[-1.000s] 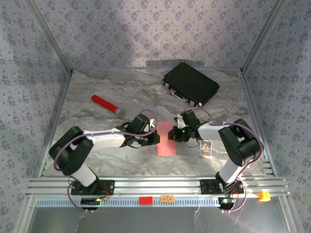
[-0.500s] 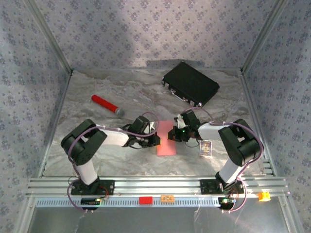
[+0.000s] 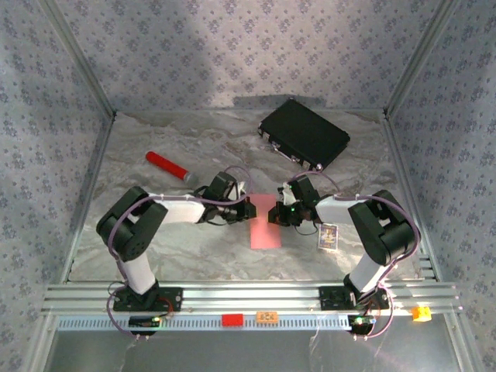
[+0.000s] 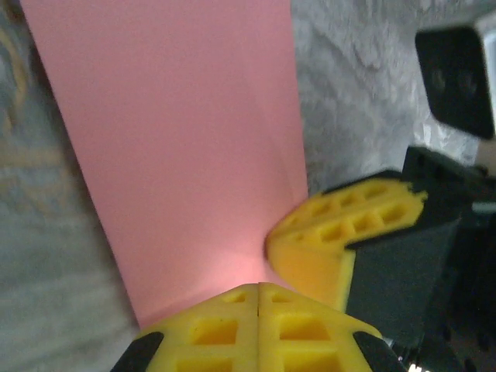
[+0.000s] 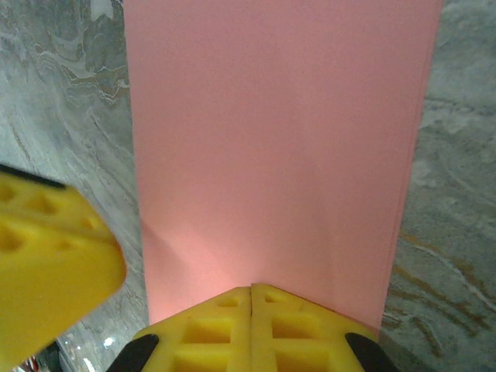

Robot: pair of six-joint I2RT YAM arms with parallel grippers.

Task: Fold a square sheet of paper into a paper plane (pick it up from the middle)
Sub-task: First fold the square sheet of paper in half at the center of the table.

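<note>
I read this as an early fold. The square sheet of paper (image 3: 266,225) lies on the marbled table (image 3: 163,248) between my arms as a narrow doubled strip, and one long edge shows two layers. My left gripper (image 4: 258,298) and right gripper (image 5: 252,298) each have their yellow ribbed fingers pressed together, tips meeting the strip near its far end. Whether either nips the paper I cannot tell. The sheet looks thin, matte, salmon-pink and limp. Next, I judge, I must pin one side and turn a corner toward the centre crease without skidding it across the smooth top.
</note>
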